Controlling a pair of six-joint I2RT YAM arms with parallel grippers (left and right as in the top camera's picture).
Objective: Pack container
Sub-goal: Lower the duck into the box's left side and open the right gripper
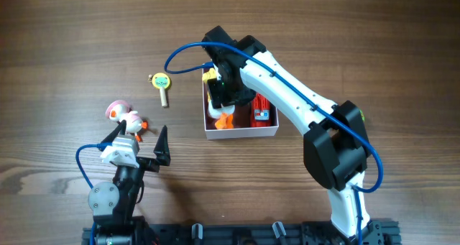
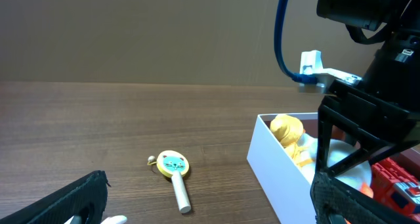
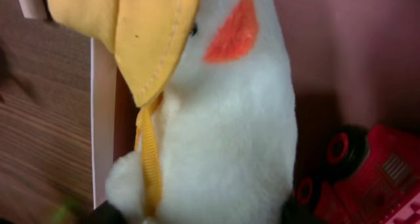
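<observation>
The container [image 1: 241,134] sits mid-bench [image 1: 72,44], holding a white plush duck [image 3: 230,138] and a red toy vehicle [image 1: 261,110]. The right tool [image 1: 217,100] is down over the duck and I cannot tell its grip. The left tool [image 1: 139,141] gapes wide, empty.

The left arm [image 1: 115,191] sits folded low near the bench's near-left corner. The left pincer [image 1: 138,144] is spread wide, its fingers well apart. The right arm [image 1: 287,94] reaches from the near-right edge toward the bench's middle, wrist bent down. The right pincer [image 1: 218,100] points downward, and its jaw spacing is unclear.
</observation>
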